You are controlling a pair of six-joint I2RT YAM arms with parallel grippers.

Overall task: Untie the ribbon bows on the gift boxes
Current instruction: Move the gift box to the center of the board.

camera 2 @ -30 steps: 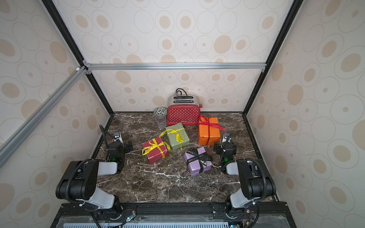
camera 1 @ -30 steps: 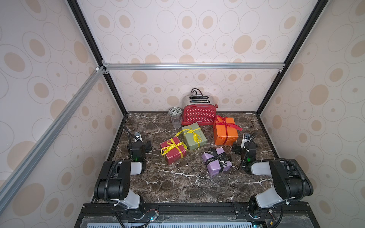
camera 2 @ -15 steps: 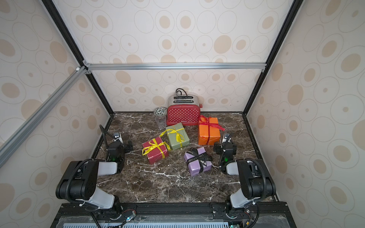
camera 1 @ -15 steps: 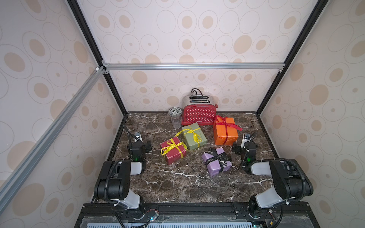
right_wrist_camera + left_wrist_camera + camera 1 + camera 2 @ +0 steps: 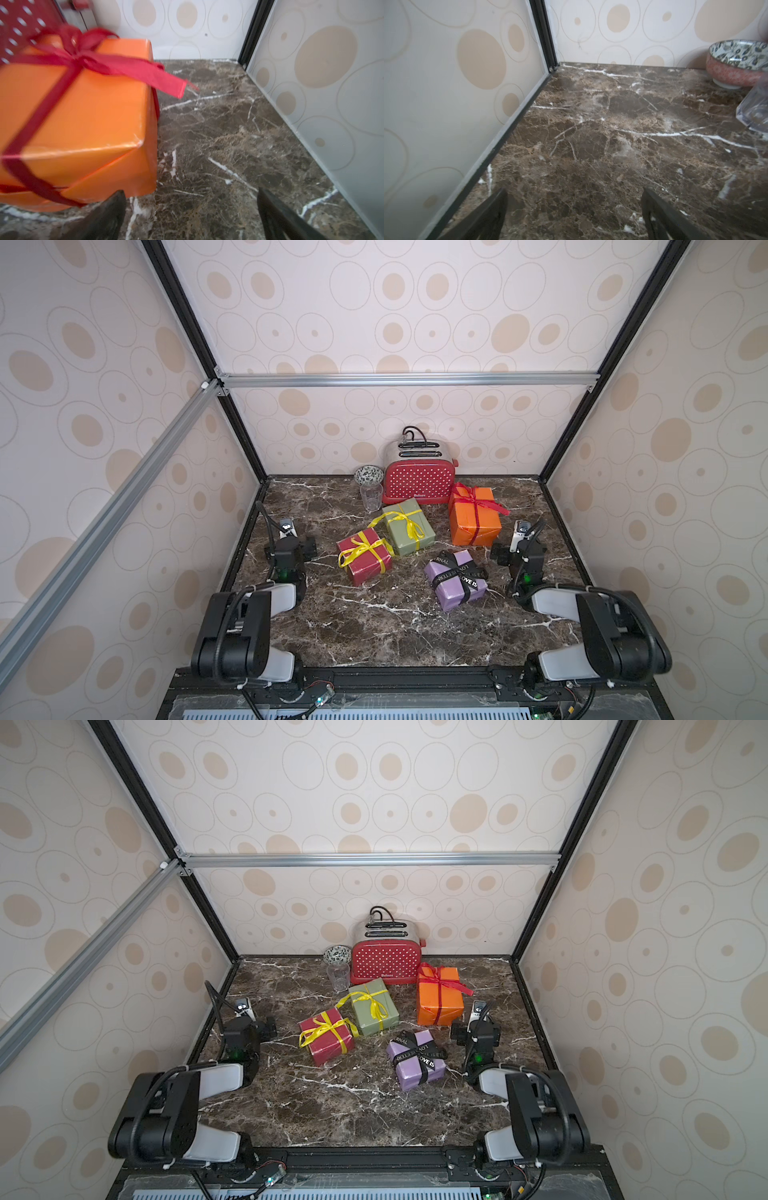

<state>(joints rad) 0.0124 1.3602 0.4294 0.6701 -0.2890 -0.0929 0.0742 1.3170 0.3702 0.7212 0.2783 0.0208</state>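
The orange gift box (image 5: 79, 116) sits at the back right, just ahead of the right gripper (image 5: 191, 207) and slightly toward the centre. Its red bow (image 5: 79, 54) is tied on top; one loose tail (image 5: 149, 76) runs from the knot out over the box edge on the gripper's side. The right arm (image 5: 582, 605) is clearly nearer. The left gripper (image 5: 574, 205) faces bare marble tabletop (image 5: 591, 135). Both arms lie folded low, aimed at the back wall (image 5: 332, 439), jaws wide apart, holding nothing.
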